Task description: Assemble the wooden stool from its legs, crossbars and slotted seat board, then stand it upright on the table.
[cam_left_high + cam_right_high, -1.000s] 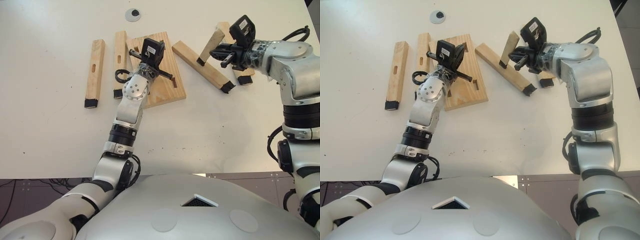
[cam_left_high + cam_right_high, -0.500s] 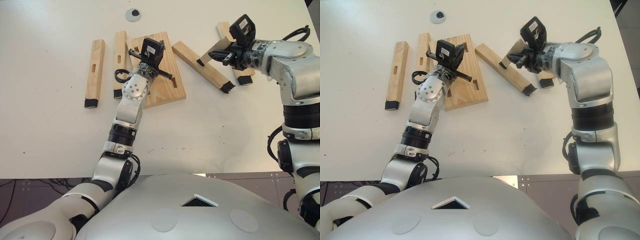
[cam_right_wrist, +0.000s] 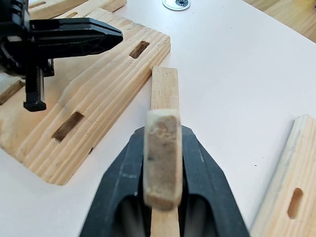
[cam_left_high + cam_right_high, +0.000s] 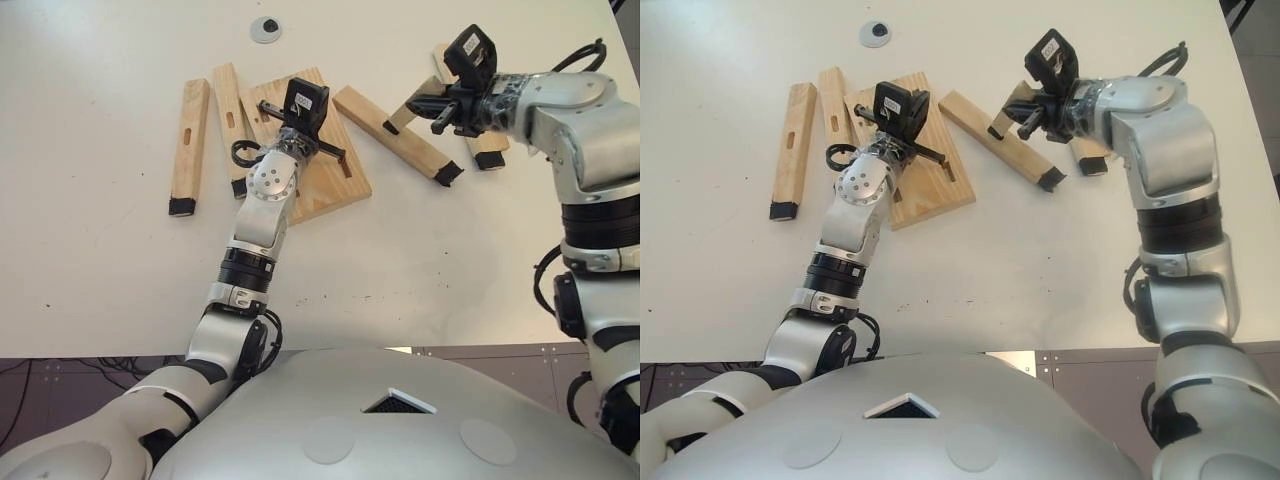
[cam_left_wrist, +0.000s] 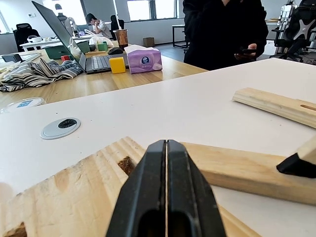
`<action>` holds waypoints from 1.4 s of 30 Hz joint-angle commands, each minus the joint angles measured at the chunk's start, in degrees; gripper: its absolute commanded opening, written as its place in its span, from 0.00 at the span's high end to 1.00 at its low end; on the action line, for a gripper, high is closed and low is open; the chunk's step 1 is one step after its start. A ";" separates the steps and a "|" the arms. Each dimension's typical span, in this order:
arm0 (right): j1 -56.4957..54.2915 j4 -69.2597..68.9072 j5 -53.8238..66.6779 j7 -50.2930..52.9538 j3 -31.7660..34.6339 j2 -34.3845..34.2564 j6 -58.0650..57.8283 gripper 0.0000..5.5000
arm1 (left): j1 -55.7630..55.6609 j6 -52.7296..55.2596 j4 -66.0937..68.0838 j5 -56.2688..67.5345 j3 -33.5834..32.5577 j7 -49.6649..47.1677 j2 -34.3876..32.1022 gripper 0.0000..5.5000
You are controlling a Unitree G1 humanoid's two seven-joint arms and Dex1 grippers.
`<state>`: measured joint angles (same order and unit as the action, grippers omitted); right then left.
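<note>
Nearest me, low in the head view, was bare white table [image 4: 100, 280]. Above it, left of centre, the slotted seat board [image 4: 335, 185] lay flat and at a slant, two of its slots plain in the right wrist view.

The left gripper [image 5: 167, 148] sat low over the board, its fingers pressed together with nothing between them. I could not tell whether the tips touched the wood.

At the left of the frame one slotted leg [image 4: 190, 140] lay alone, black cap toward me. A second leg [image 4: 226, 100] lay just beside the board's left edge, partly under my left arm. Right of the board a long leg [image 4: 415, 148] ran on the diagonal, its cap at the lower right end.

In the upper right, the right gripper [image 3: 163, 148] was clamped on a slim held bar [image 4: 408, 103], one finger on each side. The bar tilted down to the left, its dark tip just by the long leg; I could not tell if they touched. Under that wrist lay a fourth leg [image 4: 480, 148].

Farthest, at top centre, sat a round cable grommet [image 4: 266, 28].
</note>
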<state>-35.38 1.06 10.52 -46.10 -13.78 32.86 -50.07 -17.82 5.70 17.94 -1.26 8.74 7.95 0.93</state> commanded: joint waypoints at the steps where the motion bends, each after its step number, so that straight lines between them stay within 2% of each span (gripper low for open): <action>1: -4.50 4.58 -3.76 -4.76 -4.59 4.33 4.45 0.92 | -0.35 -0.93 0.84 -0.62 -0.06 -1.38 1.23 1.00; 6: -8.04 9.54 -8.22 -11.86 -10.19 5.76 10.17 0.92 | 0.12 -2.38 2.13 -0.71 -0.26 -3.28 2.73 1.00; 14: -16.47 16.98 -7.90 -9.24 -3.88 1.63 10.58 0.92 | 0.87 -4.00 3.39 -0.65 -0.78 -4.78 2.91 1.00; 23: -5.39 0.10 -0.59 -8.58 -2.30 0.80 -5.62 0.92 | 1.20 -3.63 2.79 -1.08 -1.33 -4.71 2.69 1.00; 33: -2.74 2.21 -0.97 -5.16 -2.79 0.59 -4.09 0.92 | 1.03 -3.17 2.45 -1.43 -1.15 -3.76 2.40 1.00; 42: -2.00 7.71 -2.92 -7.33 -7.34 1.97 -2.37 0.92 | 1.47 -3.55 2.65 -1.79 -0.49 -4.58 3.49 1.00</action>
<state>-38.97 4.83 9.47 -52.50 -17.57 34.34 -51.50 -16.74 2.07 20.74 -2.47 8.06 3.84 4.10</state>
